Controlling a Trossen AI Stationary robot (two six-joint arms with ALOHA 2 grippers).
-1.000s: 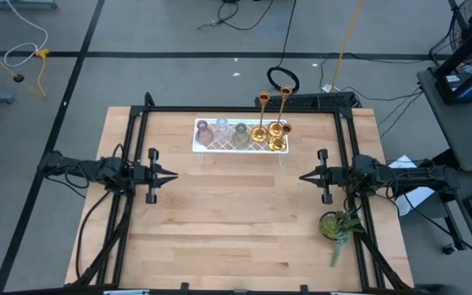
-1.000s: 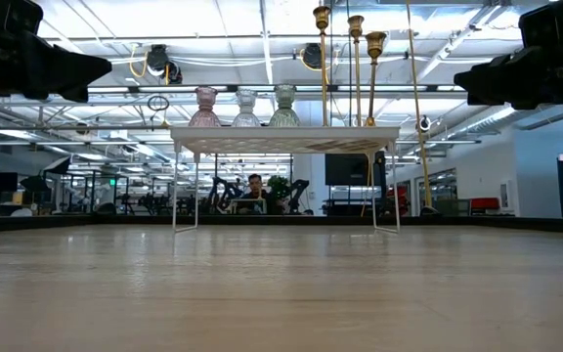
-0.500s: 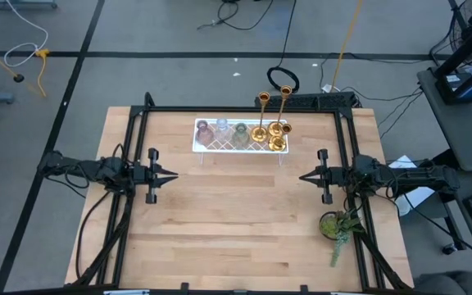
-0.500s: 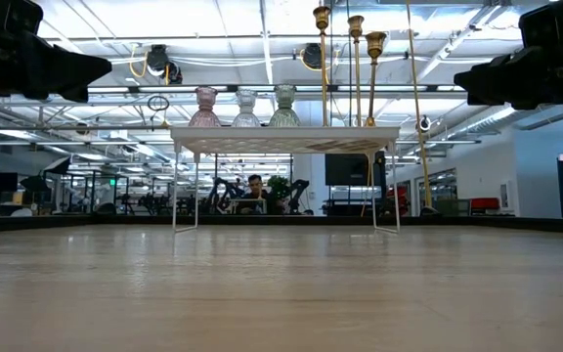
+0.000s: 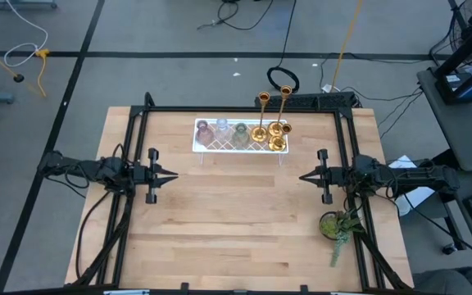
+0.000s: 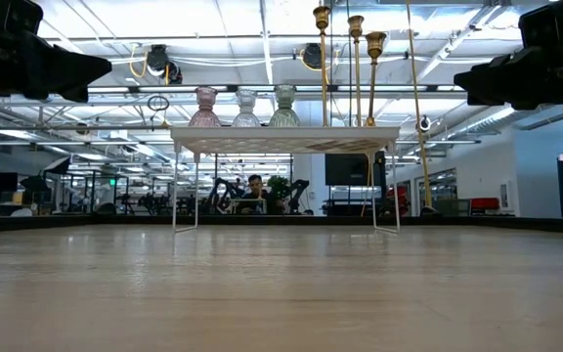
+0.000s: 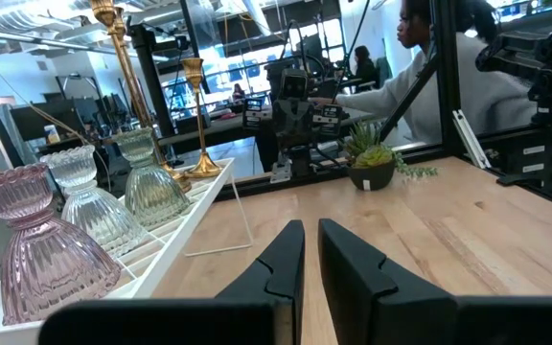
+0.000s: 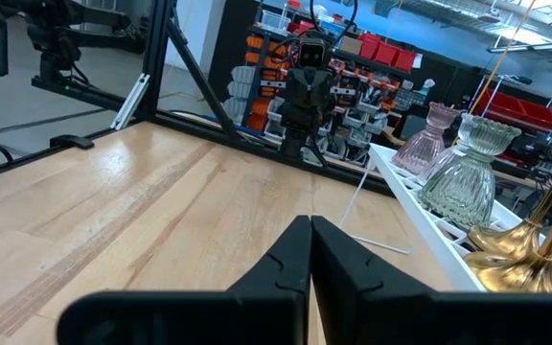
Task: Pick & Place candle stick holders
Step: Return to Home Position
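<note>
Three gold candlesticks (image 5: 270, 131) stand on their round bases at the right end of a white tray (image 5: 211, 146) at the table's far middle. Pink (image 5: 204, 129), clear (image 5: 222, 129) and green (image 5: 241, 131) glass cups stand in a row on its left part. The low view shows the tray (image 6: 286, 137) raised on thin wire legs, with the cups (image 6: 246, 108) and the candlesticks (image 6: 357, 68) on top. My left gripper (image 5: 173, 174) hovers at the table's left middle, shut and empty. My right gripper (image 5: 303, 175) hovers at the right middle, shut and empty. The two grippers point at each other.
A small green potted plant (image 5: 337, 223) stands near the table's right front, close to my right arm. A black frame (image 5: 138, 123) runs along the table's edges. A person (image 7: 429, 67) sits beyond the table's right side. Bare wood (image 5: 236, 213) lies between the grippers.
</note>
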